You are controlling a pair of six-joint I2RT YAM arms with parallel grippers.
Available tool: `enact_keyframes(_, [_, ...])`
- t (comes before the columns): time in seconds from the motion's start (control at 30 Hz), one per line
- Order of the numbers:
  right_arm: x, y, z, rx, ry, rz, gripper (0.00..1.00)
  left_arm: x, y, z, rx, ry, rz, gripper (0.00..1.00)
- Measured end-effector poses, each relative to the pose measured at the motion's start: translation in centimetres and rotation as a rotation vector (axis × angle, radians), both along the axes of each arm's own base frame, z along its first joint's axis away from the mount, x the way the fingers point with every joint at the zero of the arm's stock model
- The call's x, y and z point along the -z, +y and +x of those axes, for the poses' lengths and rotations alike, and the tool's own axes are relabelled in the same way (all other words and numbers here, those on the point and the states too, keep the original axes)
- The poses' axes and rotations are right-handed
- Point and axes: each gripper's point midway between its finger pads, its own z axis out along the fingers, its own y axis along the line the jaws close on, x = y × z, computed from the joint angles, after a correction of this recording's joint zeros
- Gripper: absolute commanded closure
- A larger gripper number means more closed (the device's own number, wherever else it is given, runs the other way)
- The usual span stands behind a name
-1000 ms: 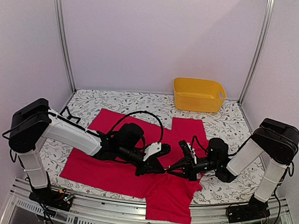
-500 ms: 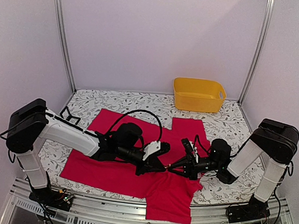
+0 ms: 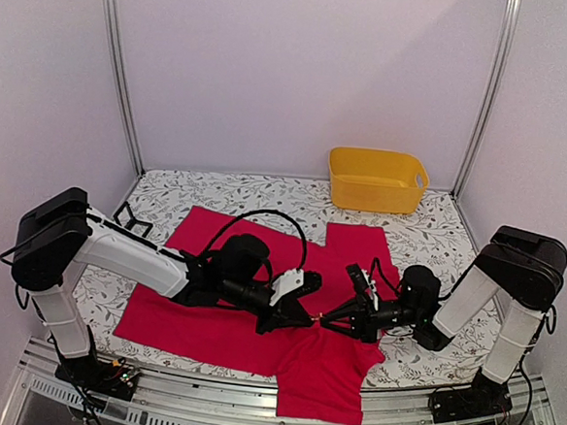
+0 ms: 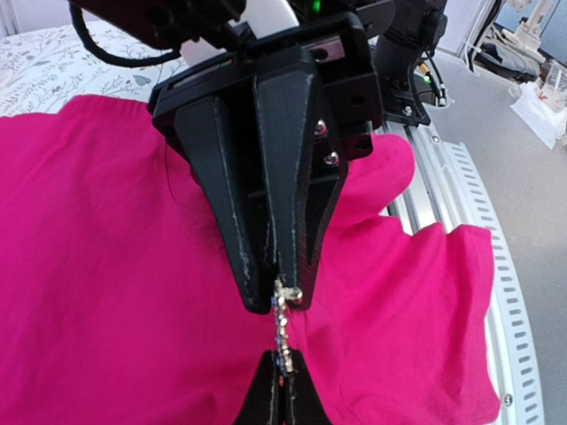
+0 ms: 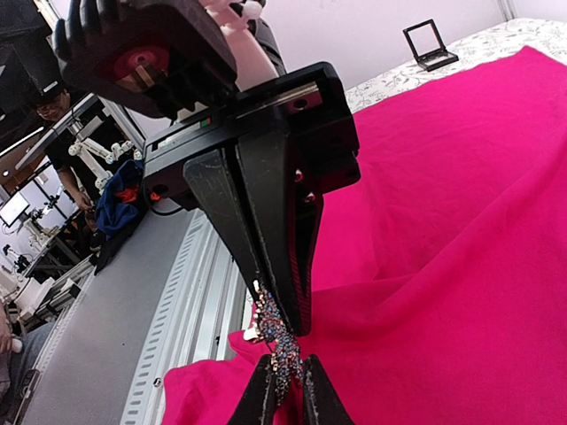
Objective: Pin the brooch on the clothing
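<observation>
Left gripper: the jaws are fully closed and the tips pinch the near end of the brooch, low over the T-shirt where the cloth bunches near the table's front edge. You see the brooch edge-on as a thin, beaded, silvery strip. Its long axis runs left to right from one gripper's tips to the other's, roughly level. Right gripper: nose to nose with the left, jaws a sliver apart, the brooch's far end between the fingertips and touching them; you cannot tell whether they actually pinch it.
</observation>
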Motion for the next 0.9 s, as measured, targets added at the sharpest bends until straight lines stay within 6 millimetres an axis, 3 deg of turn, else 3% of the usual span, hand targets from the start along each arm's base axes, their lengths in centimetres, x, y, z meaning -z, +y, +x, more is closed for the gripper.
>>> enact_keyframes(0.37, [-1.1, -0.7, -0.1, -0.002, -0.051, 0.011, 0.74, 0.0, 0.1, -0.3, 0.0, -0.014, 0.002, 1.0])
enact_keyframes(0.5, [-1.7, -1.2, 0.8, 0.027, -0.065, 0.012, 0.68, 0.4, 0.1, -0.1, -0.028, -0.063, 0.006, 1.0])
enact_keyframes(0.6, [-2.0, -2.1, 2.2, 0.086, -0.062, 0.003, 0.66, 0.9, 0.3, 0.2, -0.065, -0.121, 0.016, 0.98])
enact_keyframes(0.9, [-1.9, -3.9, 8.9, 0.372, 0.036, -0.163, 0.63, 3.1, 0.5, 0.5, -0.145, -0.344, 0.126, 0.98])
